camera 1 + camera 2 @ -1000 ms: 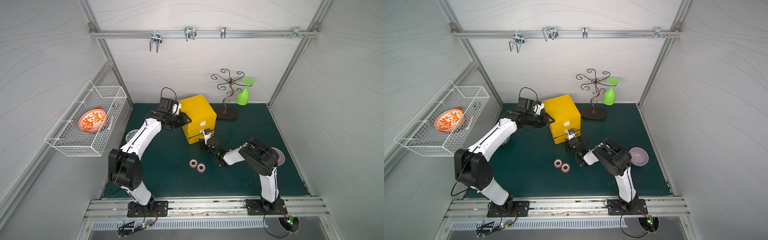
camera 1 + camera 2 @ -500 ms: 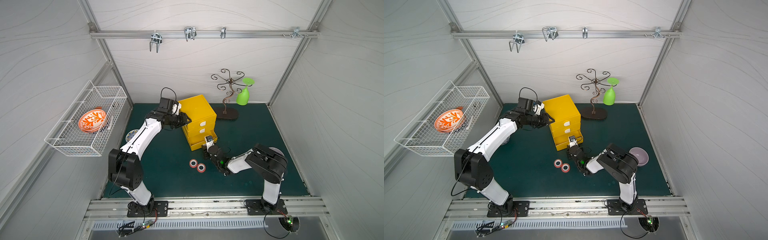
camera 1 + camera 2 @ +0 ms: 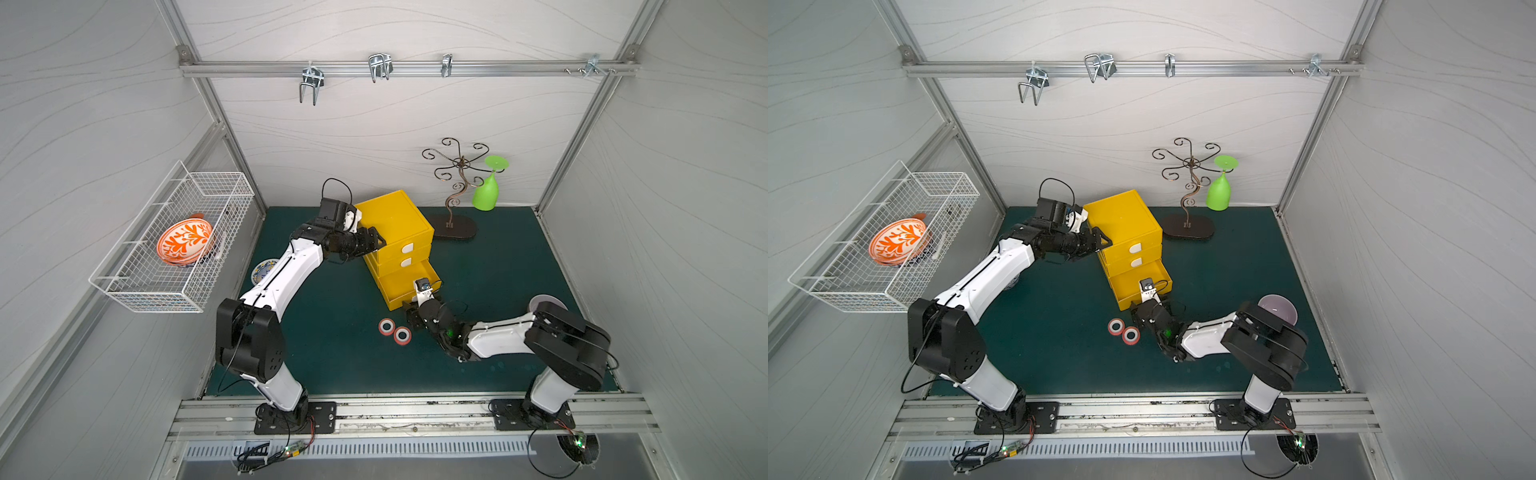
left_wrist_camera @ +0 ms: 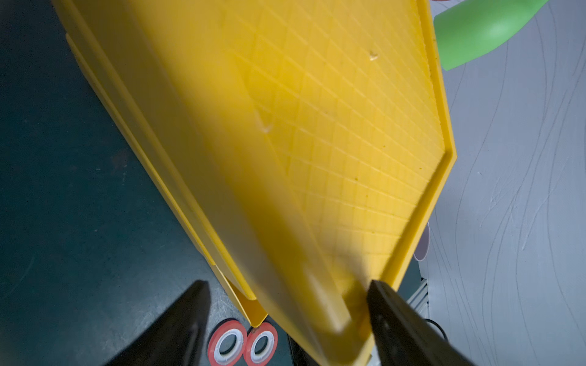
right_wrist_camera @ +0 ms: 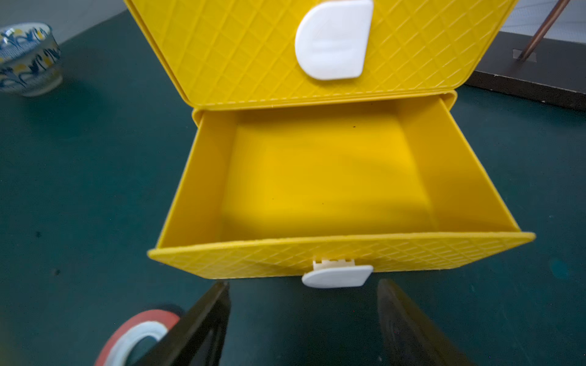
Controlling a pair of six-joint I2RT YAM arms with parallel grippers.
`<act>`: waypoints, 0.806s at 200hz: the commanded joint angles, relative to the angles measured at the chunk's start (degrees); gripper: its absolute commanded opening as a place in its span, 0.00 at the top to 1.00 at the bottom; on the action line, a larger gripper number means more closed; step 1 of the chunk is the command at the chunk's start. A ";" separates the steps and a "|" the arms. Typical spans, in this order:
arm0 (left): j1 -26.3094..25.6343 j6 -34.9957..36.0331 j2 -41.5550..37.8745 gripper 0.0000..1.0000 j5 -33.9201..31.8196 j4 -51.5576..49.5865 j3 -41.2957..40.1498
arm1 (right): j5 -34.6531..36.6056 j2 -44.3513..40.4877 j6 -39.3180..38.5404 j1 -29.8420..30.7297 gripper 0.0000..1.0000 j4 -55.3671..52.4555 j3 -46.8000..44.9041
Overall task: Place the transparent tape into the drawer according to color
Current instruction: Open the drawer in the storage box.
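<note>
Two red rolls of transparent tape (image 3: 386, 326) (image 3: 402, 335) lie side by side on the green mat in front of the yellow cabinet (image 3: 395, 220); both top views show them (image 3: 1116, 326) (image 3: 1131, 335). The cabinet's bottom drawer (image 3: 409, 282) stands pulled out, and its inside (image 5: 323, 177) is empty. My right gripper (image 5: 302, 286) is open just in front of the drawer's white handle (image 5: 336, 276), holding nothing, with one red roll (image 5: 136, 336) beside it. My left gripper (image 4: 287, 285) is open astride the cabinet's upper front-left corner.
A patterned glass bowl (image 3: 264, 270) sits left of the cabinet under my left arm. A purple bowl (image 3: 1277, 307) lies behind my right arm. A wire stand (image 3: 453, 195) with a green glass (image 3: 488, 191) is at the back. A wire basket (image 3: 178, 245) hangs on the left wall.
The right gripper drew the bottom drawer out toward the front, then let go of the handle and opened. The left gripper's jaws have widened at the cabinet corner.
</note>
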 commanded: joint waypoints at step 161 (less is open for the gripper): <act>-0.05 -7.27 -25.39 0.00 -2.47 2.41 -28.56 | -30.34 -9.77 10.29 0.52 0.08 -53.55 15.05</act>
